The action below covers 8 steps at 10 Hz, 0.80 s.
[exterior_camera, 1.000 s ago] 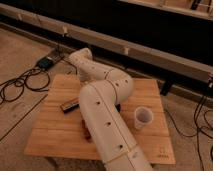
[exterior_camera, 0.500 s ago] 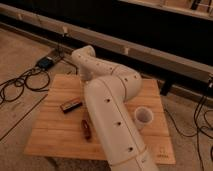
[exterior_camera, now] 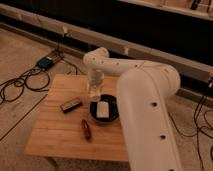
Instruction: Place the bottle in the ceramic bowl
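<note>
My claw [exterior_camera: 94, 86] points straight down, just off the far-left rim of the ceramic bowl [exterior_camera: 116, 116]. It is closed.

The bowl is black, glossy and shallow, and sits on the desk. A white block [exterior_camera: 103, 110] lies flat inside it, a bit left of the bowl's middle.

A dark flat bar [exterior_camera: 71, 104] lies on the desk left of the bowl, apart from it. A brown oblong item [exterior_camera: 86, 129] lies on its side near-left of the bowl, close to the rim but not touching; what it is, can't tell.

My arm [exterior_camera: 145, 100] is white and bulky. It rises right of the bowl, covers the desk on that side, and bends over behind the bowl to reach the claw.

On the floor far left of the bowl are black cables [exterior_camera: 20, 82]. A dark box [exterior_camera: 47, 62] sits beyond them, behind and left of the bowl.
</note>
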Available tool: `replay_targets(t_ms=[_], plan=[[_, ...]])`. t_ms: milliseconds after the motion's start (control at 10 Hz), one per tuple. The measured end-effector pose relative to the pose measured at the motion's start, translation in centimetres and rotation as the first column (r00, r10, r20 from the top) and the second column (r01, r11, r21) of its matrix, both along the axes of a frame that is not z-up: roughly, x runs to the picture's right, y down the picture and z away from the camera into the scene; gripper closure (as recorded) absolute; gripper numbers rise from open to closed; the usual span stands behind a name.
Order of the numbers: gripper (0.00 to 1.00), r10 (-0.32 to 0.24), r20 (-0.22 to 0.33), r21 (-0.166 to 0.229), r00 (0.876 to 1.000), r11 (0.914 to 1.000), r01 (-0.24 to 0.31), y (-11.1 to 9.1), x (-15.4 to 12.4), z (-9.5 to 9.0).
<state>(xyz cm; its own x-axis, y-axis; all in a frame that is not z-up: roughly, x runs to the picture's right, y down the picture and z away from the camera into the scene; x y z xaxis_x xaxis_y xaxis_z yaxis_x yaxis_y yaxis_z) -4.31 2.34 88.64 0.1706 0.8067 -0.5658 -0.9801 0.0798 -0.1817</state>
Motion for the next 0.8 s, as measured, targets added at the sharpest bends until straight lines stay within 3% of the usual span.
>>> replay_targets(t_ms=[300,600,800], plan=[[1.0,0.076,-0.044,0.018,0.996,0.997,-0.075,3.6,4.7,-3.8],[1.0,0.092,-0.066,0.026,0.994,0.9956,-0.09,5.8,6.5,-5.3],[0.98,0.085,-0.058,0.018,0.995,0.9963,-0.084,6.8,6.3,-5.5]])
